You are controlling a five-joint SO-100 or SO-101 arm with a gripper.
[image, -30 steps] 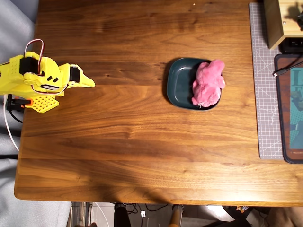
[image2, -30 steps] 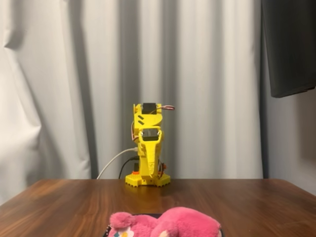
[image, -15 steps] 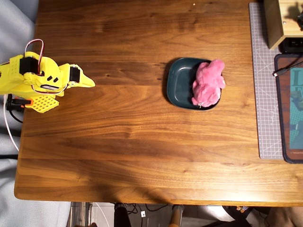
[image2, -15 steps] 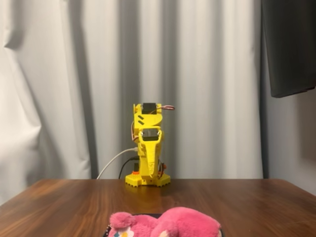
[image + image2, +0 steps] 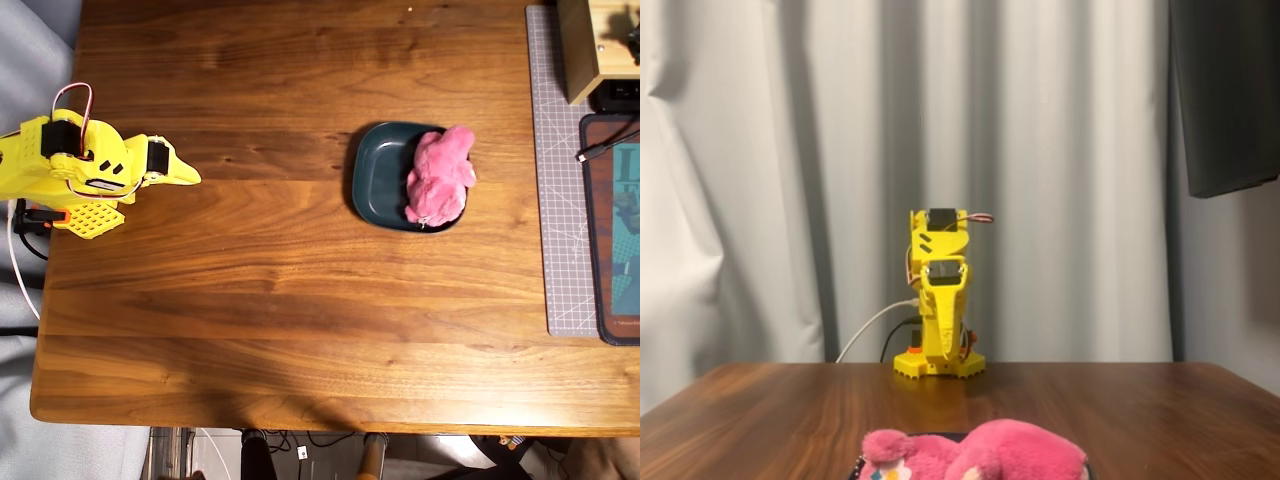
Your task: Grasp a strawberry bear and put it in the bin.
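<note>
Nothing is changing over the last 1 second: the strawberry bear (image 5: 440, 176) is lying in the bin (image 5: 380, 175), far from the gripper (image 5: 188, 176), whose opening I cannot tell; task looks done.

The fuzzy bright-pink plush bear (image 5: 440, 176) looks soft and matt against the smooth, slightly glossy dark teal rounded-square dish (image 5: 383, 175). Both sit on a brown wooden table (image 5: 300, 320) with visible grain and a satin sheen. The yellow arm (image 5: 85, 170) looks like matt moulded plastic, and pale cloth curtains (image 5: 790, 180) hang in soft folds.
</note>
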